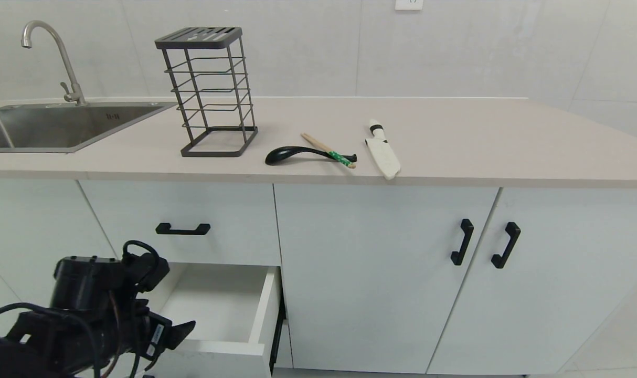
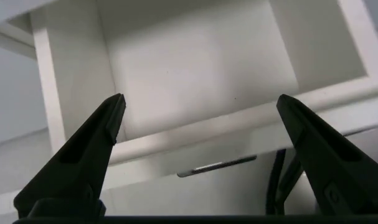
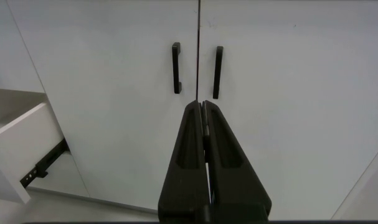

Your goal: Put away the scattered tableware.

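Note:
On the counter lie a black spoon [image 1: 297, 154], a pair of wooden chopsticks [image 1: 326, 149] with green tips resting across the spoon's handle, and a white knife [image 1: 384, 152] near the front edge. A black wire rack [image 1: 208, 89] stands to their left. Below the counter, the lower white drawer [image 1: 229, 304] is pulled out and has nothing inside. My left gripper [image 2: 201, 102] hangs open just in front of the drawer's front panel [image 2: 238, 121], holding nothing. In the right wrist view, my right gripper [image 3: 202, 106] is shut and empty, facing the double cabinet doors.
A steel sink [image 1: 61, 123] with a faucet [image 1: 61, 58] is set in the counter's left end. An upper drawer with a black handle [image 1: 182, 229] is closed. Two black door handles [image 1: 462, 241] [image 1: 506, 244] stick out from the cabinet on the right.

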Robot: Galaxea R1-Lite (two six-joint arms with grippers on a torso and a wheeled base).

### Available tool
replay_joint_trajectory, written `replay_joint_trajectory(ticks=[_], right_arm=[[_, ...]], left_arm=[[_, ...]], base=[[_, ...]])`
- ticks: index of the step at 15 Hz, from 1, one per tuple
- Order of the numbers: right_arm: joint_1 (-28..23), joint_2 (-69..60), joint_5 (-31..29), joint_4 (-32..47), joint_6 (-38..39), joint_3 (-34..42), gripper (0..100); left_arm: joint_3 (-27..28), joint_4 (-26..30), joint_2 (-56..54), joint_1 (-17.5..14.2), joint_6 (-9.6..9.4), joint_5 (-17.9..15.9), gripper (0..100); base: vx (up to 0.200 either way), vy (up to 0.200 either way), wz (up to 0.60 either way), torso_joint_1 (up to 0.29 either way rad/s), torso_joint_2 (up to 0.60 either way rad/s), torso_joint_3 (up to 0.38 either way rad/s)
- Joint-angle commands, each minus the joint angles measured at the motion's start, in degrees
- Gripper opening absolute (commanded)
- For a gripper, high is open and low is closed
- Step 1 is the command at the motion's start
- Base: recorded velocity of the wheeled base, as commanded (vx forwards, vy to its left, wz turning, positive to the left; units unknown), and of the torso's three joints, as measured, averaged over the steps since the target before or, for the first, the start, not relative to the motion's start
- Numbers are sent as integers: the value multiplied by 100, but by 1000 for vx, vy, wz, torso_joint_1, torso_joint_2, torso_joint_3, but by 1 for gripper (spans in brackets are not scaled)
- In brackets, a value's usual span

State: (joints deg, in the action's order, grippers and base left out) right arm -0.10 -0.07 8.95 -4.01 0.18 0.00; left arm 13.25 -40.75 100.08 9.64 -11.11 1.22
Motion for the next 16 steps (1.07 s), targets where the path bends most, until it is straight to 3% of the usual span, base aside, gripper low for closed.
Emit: replay_joint_trajectory(ticks=[1, 4, 10, 13, 15, 16], right_arm=[[1, 7, 2, -3, -1, 0, 0], [1, 7, 2, -12, -1, 0, 0], [1, 7, 2, -12, -1, 0, 0], [1, 7, 2, -12, 8, 0, 0], [1, 7, 2, -12, -1, 0, 0], [1, 7, 2, -12, 8, 0, 0]], left_arm=[[213, -29, 723, 486, 372, 221, 100], [204, 6, 899, 556, 530, 414, 100], [-183, 32, 635, 574, 522, 414, 100], [107, -170, -376, 600, 469, 388, 100], [64, -126, -1096, 802, 469, 388, 100], [-156, -73, -2063, 917, 487, 397, 100]], base=[[0, 0, 0, 0, 0, 0], [0, 0, 0, 0, 0, 0], [0, 0, 0, 0, 0, 0], [0, 0, 0, 0, 0, 0], [0, 0, 0, 0, 0, 0], [0, 0, 0, 0, 0, 0]])
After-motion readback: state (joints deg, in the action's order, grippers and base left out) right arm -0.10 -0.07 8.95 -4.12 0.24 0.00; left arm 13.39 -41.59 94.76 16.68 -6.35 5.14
